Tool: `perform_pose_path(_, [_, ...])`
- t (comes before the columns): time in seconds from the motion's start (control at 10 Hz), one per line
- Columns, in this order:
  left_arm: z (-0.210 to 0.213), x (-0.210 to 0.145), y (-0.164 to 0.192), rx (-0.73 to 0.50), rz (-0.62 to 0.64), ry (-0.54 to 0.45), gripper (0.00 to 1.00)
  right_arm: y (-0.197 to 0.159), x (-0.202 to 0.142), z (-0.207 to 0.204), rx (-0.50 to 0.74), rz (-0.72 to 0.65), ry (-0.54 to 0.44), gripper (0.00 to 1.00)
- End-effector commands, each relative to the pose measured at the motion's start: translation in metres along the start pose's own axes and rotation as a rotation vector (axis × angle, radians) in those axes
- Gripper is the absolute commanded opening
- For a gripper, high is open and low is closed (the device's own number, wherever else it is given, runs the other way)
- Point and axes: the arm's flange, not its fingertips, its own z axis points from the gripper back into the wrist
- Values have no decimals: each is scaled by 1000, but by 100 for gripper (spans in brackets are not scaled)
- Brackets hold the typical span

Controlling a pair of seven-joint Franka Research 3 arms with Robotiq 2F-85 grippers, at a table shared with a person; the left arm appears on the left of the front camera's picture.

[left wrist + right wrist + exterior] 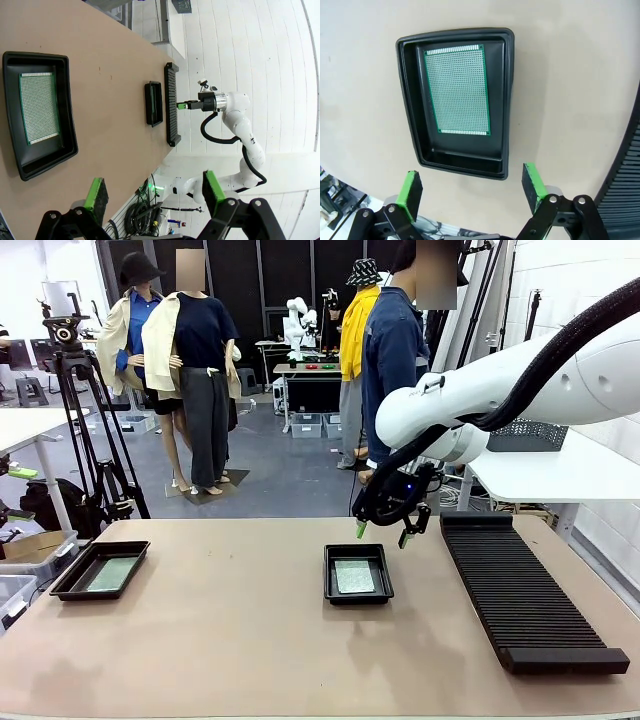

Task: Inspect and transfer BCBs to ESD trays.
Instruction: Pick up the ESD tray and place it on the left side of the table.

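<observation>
Two shallow black trays on the brown worktop (230, 630), each with a green circuit board lying flat on its floor. Left tray (100, 570) close to the worktop's left edge, board (112, 574) inside. Middle tray (358, 573) near the centre, a little toward the far edge, board (354, 576) inside; from the right wrist camera, that board (457, 90) flat and nearer one short wall than the other. Long black ribbed rack (525, 590) along the right side of the worktop, running from the far edge toward the near right corner.

Right gripper (383, 533) hanging above the worktop just beyond the middle tray's far rim, fingers spread wide, green pads (534, 181) apart, nothing between them, touching neither tray nor board.

Left gripper (152, 196) seen from its own wrist camera, likewise spread and empty, raised out past the left end of the worktop with the left tray (65, 140) and its board (39, 107) below.

A mannequin in a blue jacket (392, 360) standing past the far edge.
</observation>
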Motion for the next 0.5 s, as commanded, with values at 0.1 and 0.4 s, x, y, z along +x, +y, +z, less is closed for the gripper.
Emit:
perform_pose_path(0.1, [0, -1, -3, 7, 7, -6, 100, 0, 0, 1, 2, -1, -1, 100])
perform_pose_path(0.4, [0, -1, -3, 7, 7, -6, 100, 0, 0, 1, 2, -1, -1, 100])
